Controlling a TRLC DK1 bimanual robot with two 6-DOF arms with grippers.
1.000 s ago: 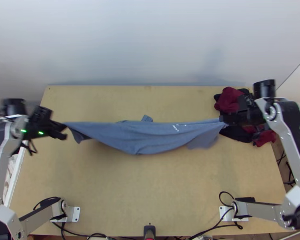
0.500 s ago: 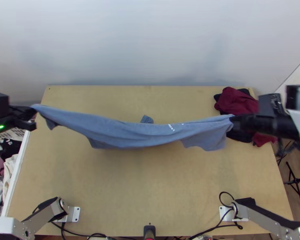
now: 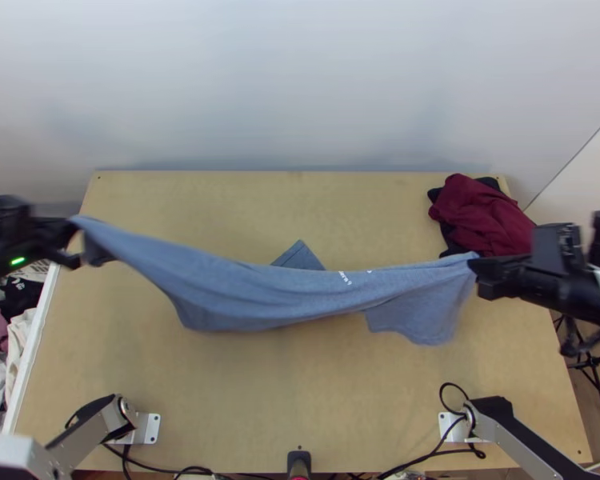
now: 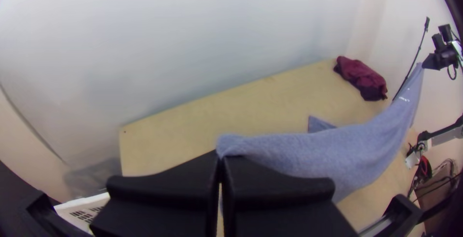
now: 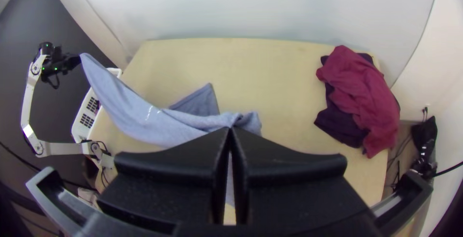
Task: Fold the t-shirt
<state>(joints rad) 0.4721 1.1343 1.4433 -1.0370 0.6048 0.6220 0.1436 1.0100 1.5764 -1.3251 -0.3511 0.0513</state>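
Nearer table front, shirt in seemingly closed left tool and right tool, pale wall beyond

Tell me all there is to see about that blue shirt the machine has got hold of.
The t-shirt is greyish blue, in what looks like soft knit fabric, with small white print. It is gathered into a long, creased band, slung between the left hand and the right hand, each pinching one end. Its middle sags over the table; a pointed corner sticks out on the far side, and a loose flap hangs near the right hand. Whether it touches the wood I cannot tell.
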